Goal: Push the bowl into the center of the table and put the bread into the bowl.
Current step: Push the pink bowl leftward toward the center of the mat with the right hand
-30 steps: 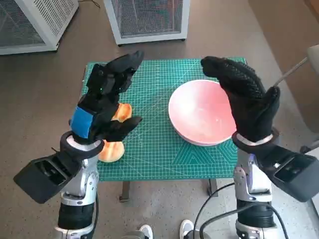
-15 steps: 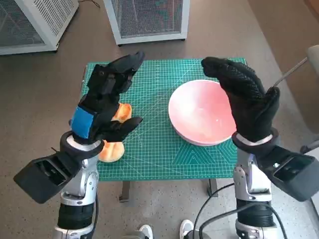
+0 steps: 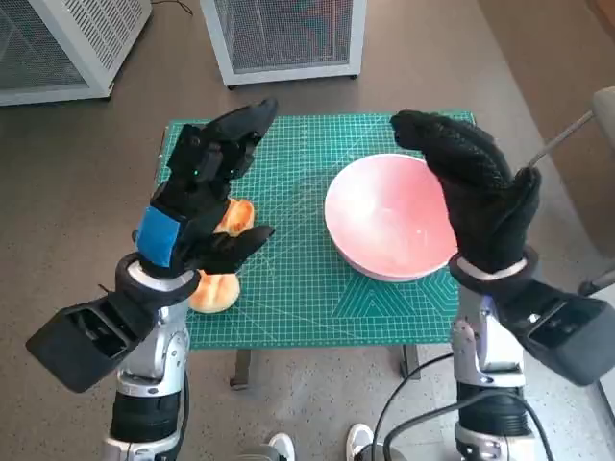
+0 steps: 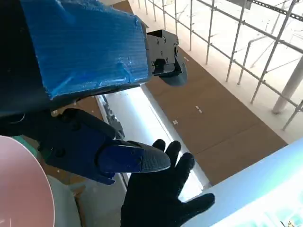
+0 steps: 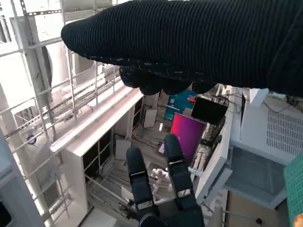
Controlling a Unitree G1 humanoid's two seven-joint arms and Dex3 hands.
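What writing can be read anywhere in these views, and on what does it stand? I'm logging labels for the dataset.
None can be read.
Green mat: printed grid lines only; any numbers along its edges are too small to read.
Pink bowl, bread, left hand, right hand: no text visible.

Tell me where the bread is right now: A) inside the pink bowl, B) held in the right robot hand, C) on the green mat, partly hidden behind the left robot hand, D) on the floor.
C: the bread lies on the green mat, partly behind the left robot hand; the pink bowl holds nothing.
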